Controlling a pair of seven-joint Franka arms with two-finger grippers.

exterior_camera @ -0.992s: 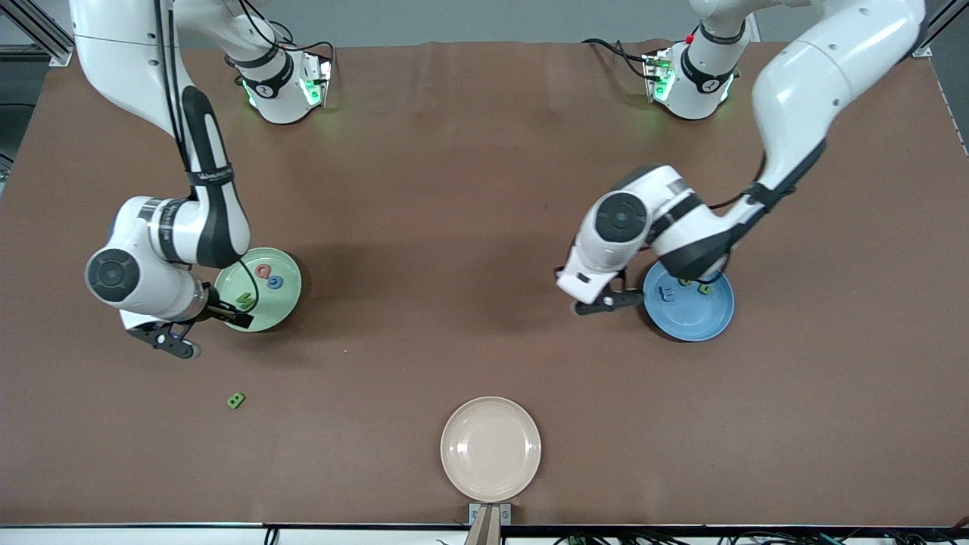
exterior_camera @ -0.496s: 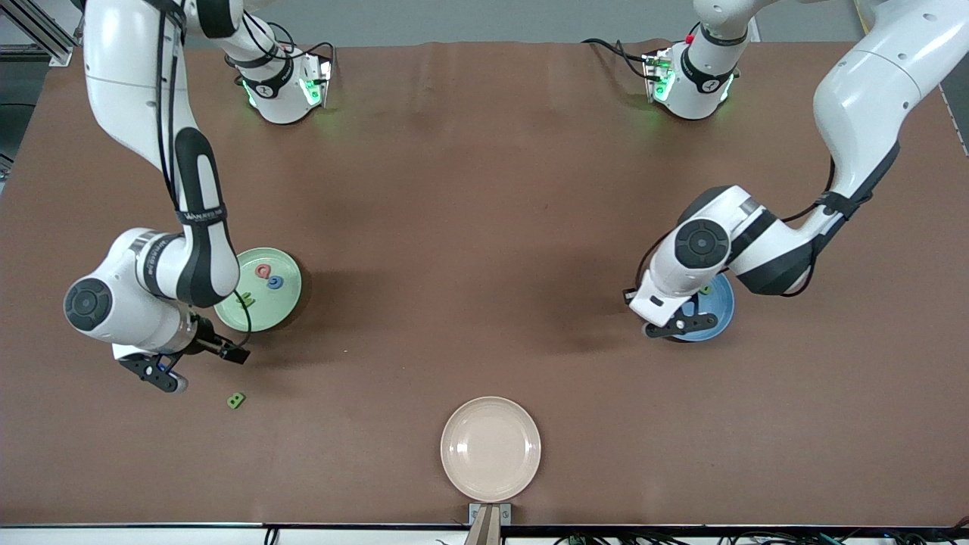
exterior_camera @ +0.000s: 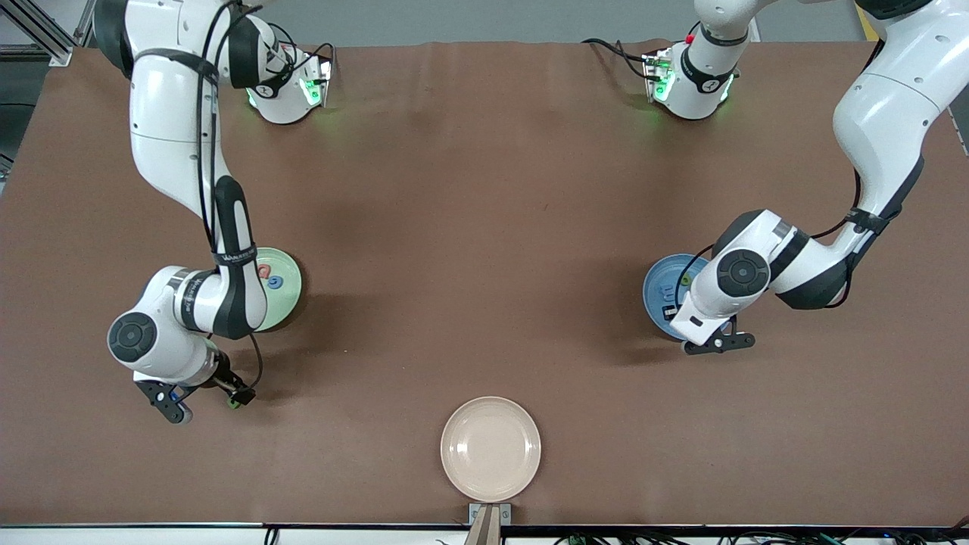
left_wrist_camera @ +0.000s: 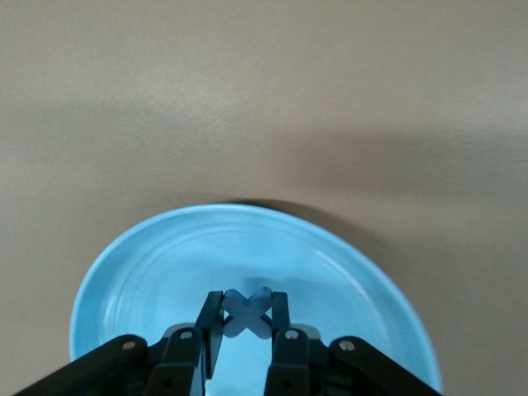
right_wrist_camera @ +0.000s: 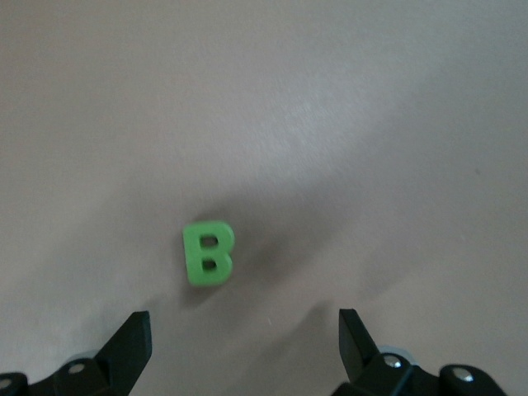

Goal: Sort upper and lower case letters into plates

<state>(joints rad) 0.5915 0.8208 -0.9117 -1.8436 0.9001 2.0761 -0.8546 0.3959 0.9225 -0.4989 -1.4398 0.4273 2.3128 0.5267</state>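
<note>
Left end effector (left_wrist_camera: 247, 334): clamped on a little blue X letter (left_wrist_camera: 247, 312), hanging right over the blue plate (left_wrist_camera: 132, 280). In the front view it sits at that plate's camera-side rim (exterior_camera: 715, 344).

Right end effector (right_wrist_camera: 243, 351): fingers spread wide, gripping nothing, low over the bare tabletop (right_wrist_camera: 371, 107) with a green capital B (right_wrist_camera: 208, 253) lying flat just ahead of the gap between them. From the front it's (exterior_camera: 204, 400) right by that green letter (exterior_camera: 236, 403), which mostly hides under the wrist.

Blue plate (exterior_camera: 660, 291): toward the left arm's end of the tabletop, half covered by the left arm. A small blue letter (exterior_camera: 668, 291) lies in it.

Green plate (exterior_camera: 286, 291): toward the right arm's end, farther from the front camera than the B, partly hidden by the right arm. A red letter (exterior_camera: 263, 272) and a blue one (exterior_camera: 275, 283) are lying in it, side by side.

Cream plate (exterior_camera: 490, 449): sits between the two ends at the camera-side edge of the tabletop (exterior_camera: 469, 227), well apart from both arms.
</note>
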